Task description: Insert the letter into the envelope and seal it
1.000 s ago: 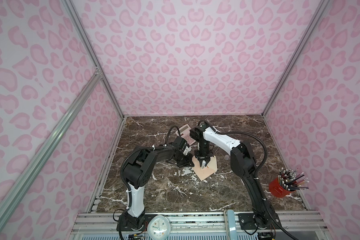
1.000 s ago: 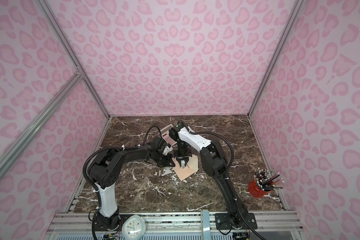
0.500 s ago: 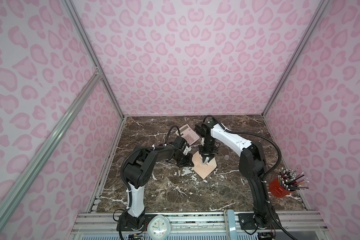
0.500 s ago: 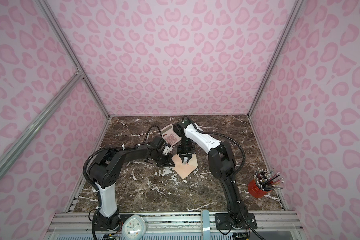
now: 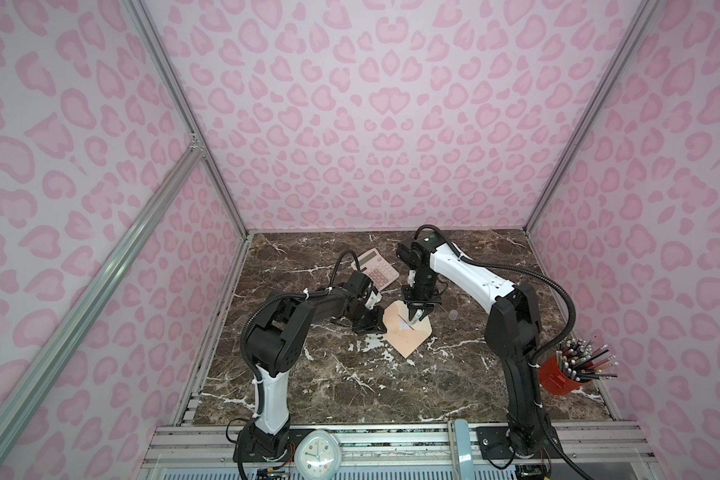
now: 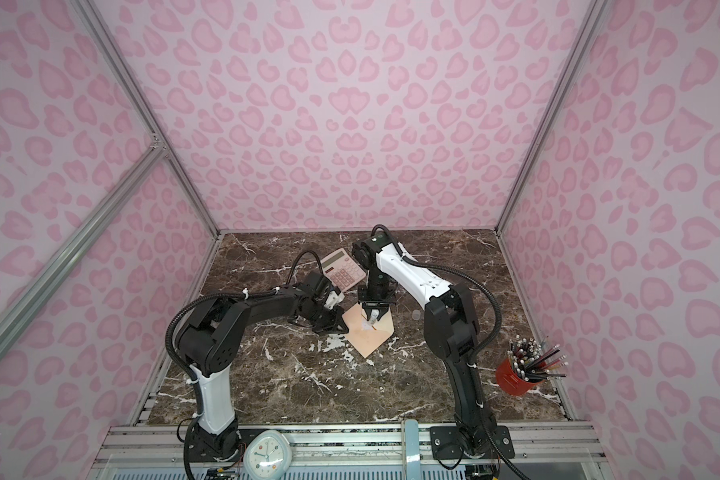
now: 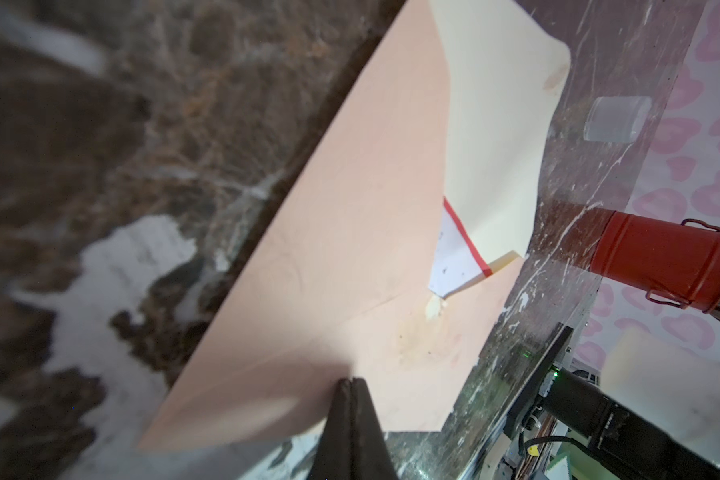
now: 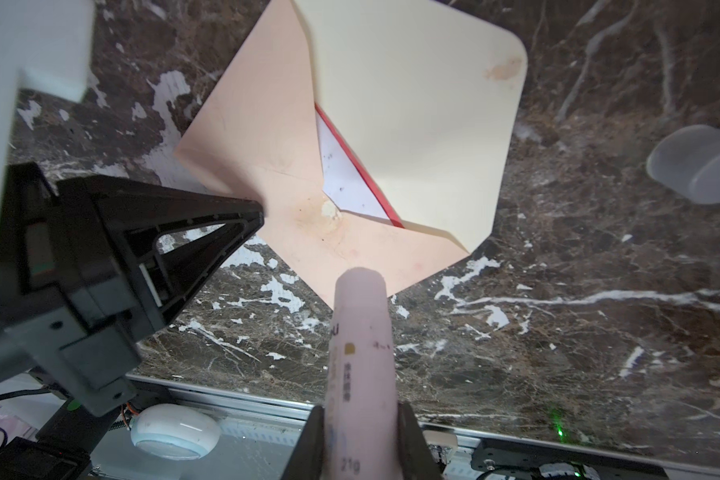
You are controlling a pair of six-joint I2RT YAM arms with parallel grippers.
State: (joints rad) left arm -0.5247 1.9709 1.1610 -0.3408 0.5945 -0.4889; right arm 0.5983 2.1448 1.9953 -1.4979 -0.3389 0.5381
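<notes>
Swung the right arm's elbow outward since a second ago, gripper raised. At left, left gripper (image 7: 351,380) pressed together, tips resting on the edge of the envelope (image 5: 406,340), flat on the marble table (image 5: 350,395). Tucked in its pocket, the letter (image 8: 346,183) (only a red-edged corner showing) below the open cream flap (image 8: 412,124). Over it, right gripper (image 8: 360,415) clamping a pink glue stick (image 8: 360,332). Further right, a clear cap (image 8: 699,164), then a red pencil cup (image 5: 558,374).

Pink glue stick (image 8: 360,328) clamped in right gripper (image 8: 360,419), pointing at peach envelope (image 8: 262,124), cream flap (image 8: 416,116) open, red-edged letter (image 8: 344,178) tucked inside, left gripper (image 8: 257,217) at its edge
</notes>
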